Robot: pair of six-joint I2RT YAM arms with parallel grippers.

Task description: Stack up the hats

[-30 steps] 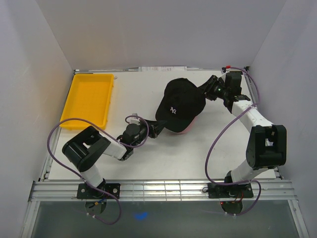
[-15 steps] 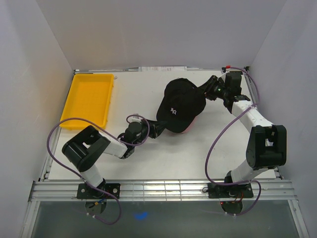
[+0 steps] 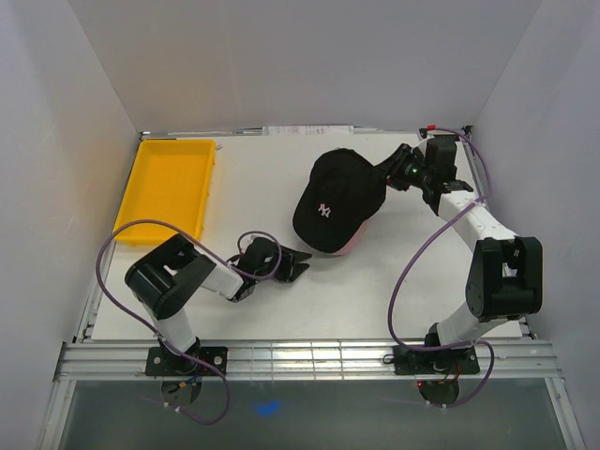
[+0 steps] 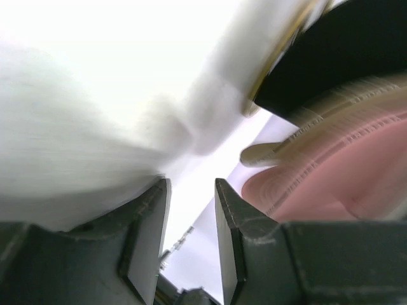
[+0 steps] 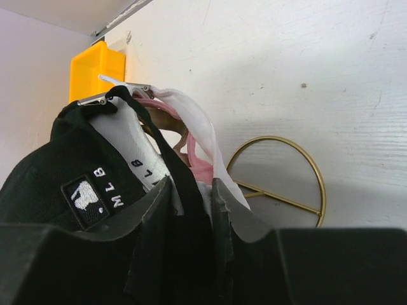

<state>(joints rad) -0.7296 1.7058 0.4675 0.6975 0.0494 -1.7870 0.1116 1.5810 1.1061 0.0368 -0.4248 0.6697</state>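
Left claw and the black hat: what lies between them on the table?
Nothing. In the top view, only bare white table separates the open left claw from the brim of the black hat.

**Four caps, one tray, one stand, two arms**

Four caps make a single pile at the right gripper (image 3: 382, 173). One black cap (image 3: 337, 197) lies on top. One tan cap (image 4: 356, 105), one pink cap (image 4: 331, 184) and one white cap (image 5: 197, 127) each show only an edge beneath it. The black cap carries two logos: one front logo (image 3: 325, 210) and one back logo (image 5: 86, 194).

One gold wire stand (image 5: 277, 137) shows just beyond that gripper's fingertips. One yellow tray (image 3: 169, 187) lies well apart from the left gripper (image 3: 298, 265), behind it and to its left.

There are two arms, the left arm (image 3: 178, 281) and the right arm (image 3: 502, 272), each with one two-fingered gripper.
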